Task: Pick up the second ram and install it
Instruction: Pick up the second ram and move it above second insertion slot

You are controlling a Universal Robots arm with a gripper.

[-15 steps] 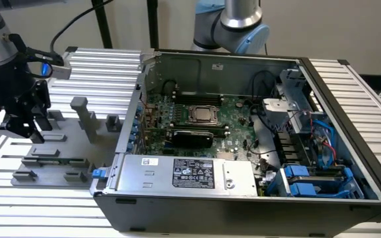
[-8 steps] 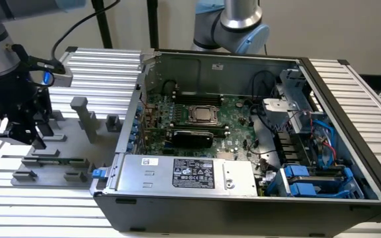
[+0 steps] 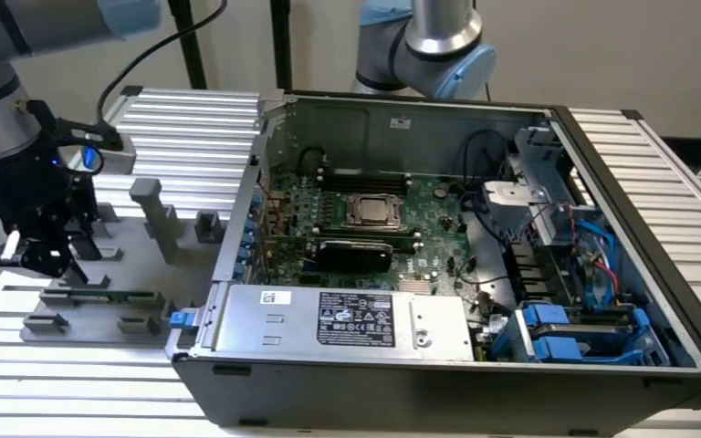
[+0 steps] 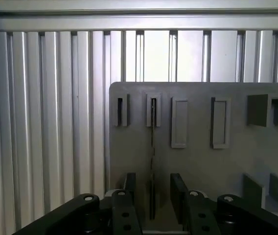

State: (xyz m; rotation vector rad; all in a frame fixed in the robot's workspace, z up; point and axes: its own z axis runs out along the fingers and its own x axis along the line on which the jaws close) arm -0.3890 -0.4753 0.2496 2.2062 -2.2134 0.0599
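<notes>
The second ram (image 3: 109, 296) is a thin green stick standing on edge in grey holder blocks on the grey plate (image 3: 125, 265), at the exterior view's left beside the computer case. In the wrist view the ram (image 4: 152, 127) appears edge-on as a thin dark line running from a holder block down between my fingers. My gripper (image 3: 44, 260) (image 4: 153, 196) hangs just over the plate, open. One black finger (image 4: 130, 188) stands on each side of the stick, with a gap to it on both sides.
The open computer case (image 3: 643, 228) holds the motherboard with the CPU socket (image 3: 375, 212) and a silver power supply (image 3: 344, 319) along its front. Taller grey holder blocks (image 3: 150, 214) rise from the plate near my arm. A second arm (image 3: 430, 41) stands behind the case. Ribbed aluminium table (image 4: 41, 122) surrounds the plate.
</notes>
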